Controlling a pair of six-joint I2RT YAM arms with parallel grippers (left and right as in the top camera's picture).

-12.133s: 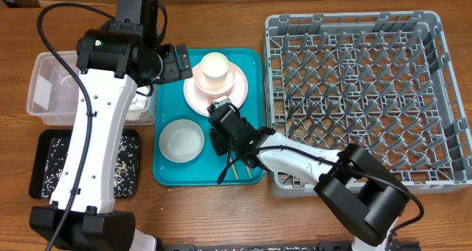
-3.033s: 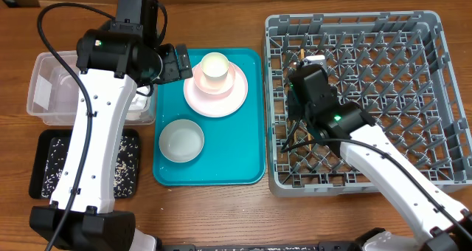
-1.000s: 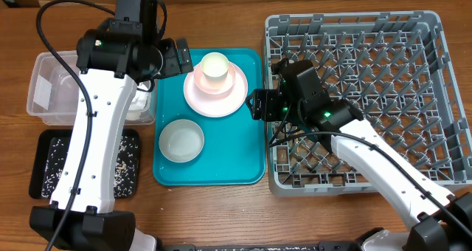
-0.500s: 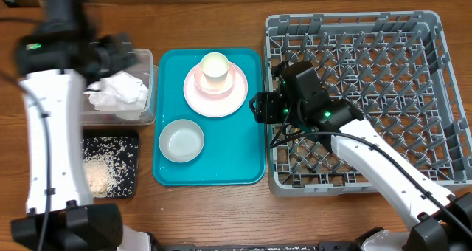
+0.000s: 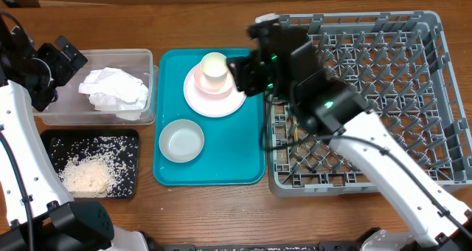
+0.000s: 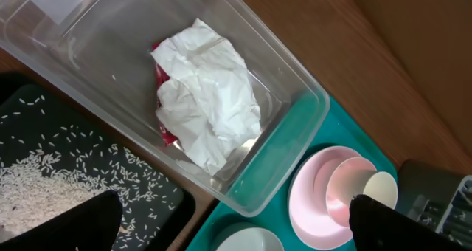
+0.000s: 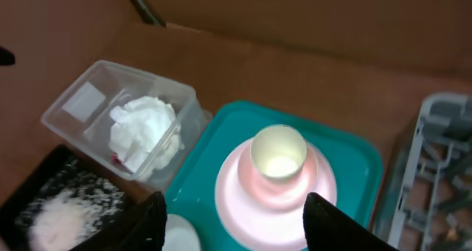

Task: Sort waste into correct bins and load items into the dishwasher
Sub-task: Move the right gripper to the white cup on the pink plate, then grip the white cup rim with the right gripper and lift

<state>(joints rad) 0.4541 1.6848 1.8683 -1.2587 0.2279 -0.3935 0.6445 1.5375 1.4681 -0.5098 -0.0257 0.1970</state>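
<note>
**Right arm poised over the cup**

The small white cup [image 5: 214, 65] stands nested in a pink bowl [image 6: 343, 199] on the pink plate [image 5: 221, 100], at the far end of the teal tray [image 5: 243, 148]. The right fingers [image 7: 147, 225] hang above it, apart and empty. The left fingers [image 6: 66, 221], also spread with nothing between them, hover near the clear tub [image 5: 118, 54].

The best approach is probably to drop straight down, pinch one wall of the rim and lift vertically, so the bowl stays put.

The left wrist view shows the red packet [image 6: 167, 135] under the napkin [image 6: 210, 96] most plainly. The right wrist view looks into the cup's open mouth.

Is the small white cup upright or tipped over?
Upright: the cup's round mouth faces up, standing in the pink bowl on the plate.
</note>
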